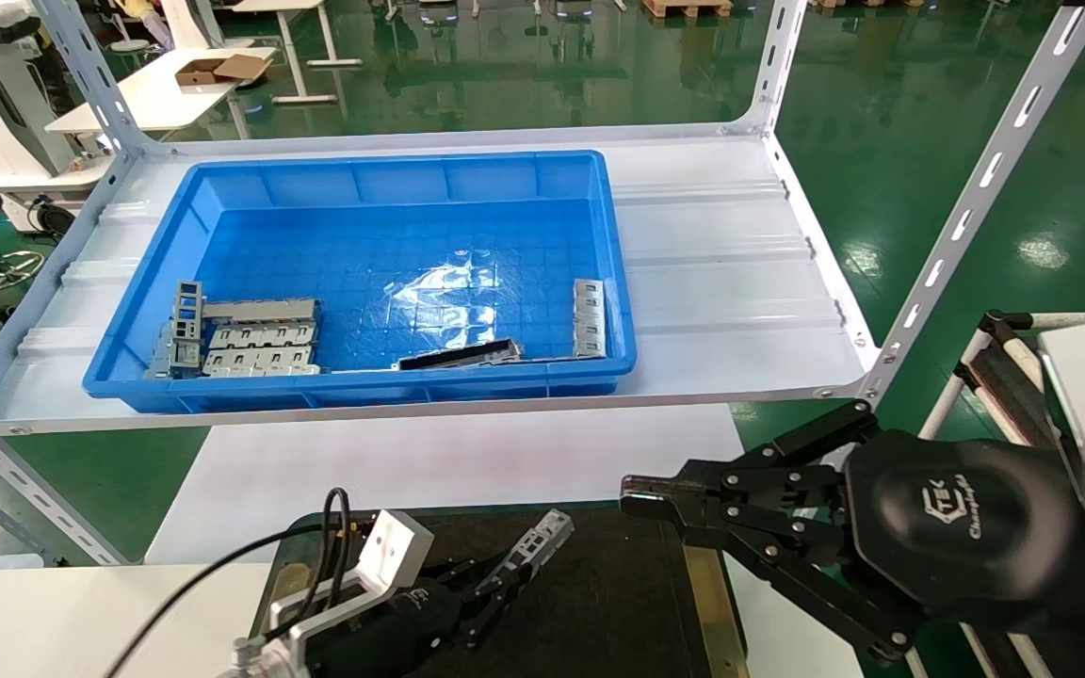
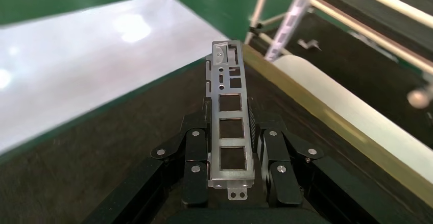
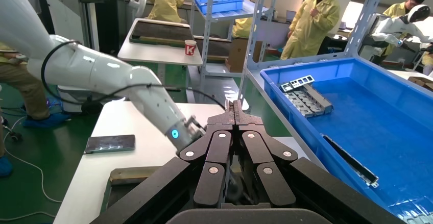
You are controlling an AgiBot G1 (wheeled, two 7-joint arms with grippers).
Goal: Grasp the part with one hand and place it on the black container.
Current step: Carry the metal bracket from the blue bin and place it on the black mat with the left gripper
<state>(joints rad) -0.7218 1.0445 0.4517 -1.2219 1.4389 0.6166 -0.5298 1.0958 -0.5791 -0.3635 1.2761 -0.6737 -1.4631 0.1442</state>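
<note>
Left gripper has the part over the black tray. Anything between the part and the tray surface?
Nothing visible. The left gripper holds the part in its jaws above bare black container; the right gripper sits off to the side.

The black container (image 1: 618,603) is cut off at the near edge, partly hidden under the left hand (image 1: 495,579).

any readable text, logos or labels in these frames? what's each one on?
"K": white letter on the red paper cup on a far table, right wrist view.
Oval logo with a line of script on the palm of the right gripper, head view: too stylised to read for certain.
Small logo on the left gripper, which holds the part: too small to read.
Nothing legible on the part, blue bin or black container.
</note>
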